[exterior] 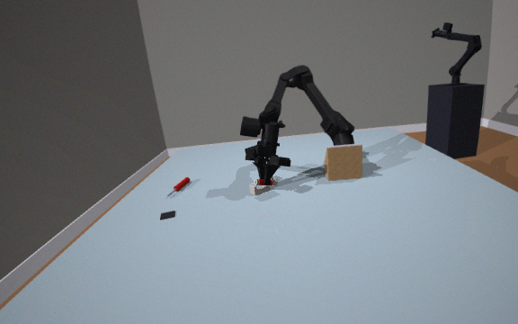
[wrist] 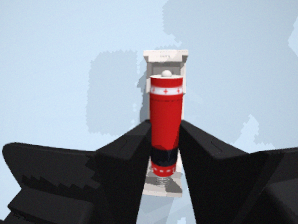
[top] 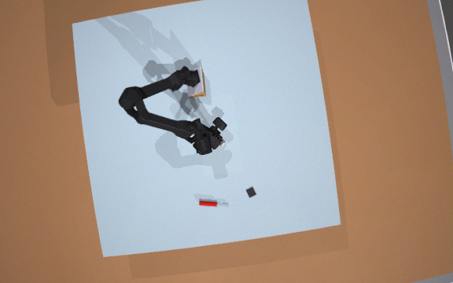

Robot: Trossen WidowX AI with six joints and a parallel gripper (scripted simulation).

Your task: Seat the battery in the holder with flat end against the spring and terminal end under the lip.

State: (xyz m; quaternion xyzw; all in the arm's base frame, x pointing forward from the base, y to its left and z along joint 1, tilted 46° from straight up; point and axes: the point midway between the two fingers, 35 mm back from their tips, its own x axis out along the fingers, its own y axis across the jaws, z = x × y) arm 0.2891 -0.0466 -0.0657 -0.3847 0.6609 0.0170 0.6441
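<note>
Your gripper (wrist: 165, 163) is closed on the battery (wrist: 165, 119), its fingers pinching the middle of the red body. The battery lies lengthwise over the white holder (wrist: 165, 63), directly below the hand, with the holder's far end wall just past the battery's white-banded end and a sliver of holder showing under the near end. You can make out small red plus signs on the white band, white minus marks on the battery's near end and faint lettering on the holder's far end. From the side view, the gripper (exterior: 265, 177) points straight down onto the holder (exterior: 259, 186) on the pale blue table (exterior: 331, 247). Well off from the hand lie a red screwdriver (exterior: 181, 184) and a small black square (exterior: 167, 215).
</note>
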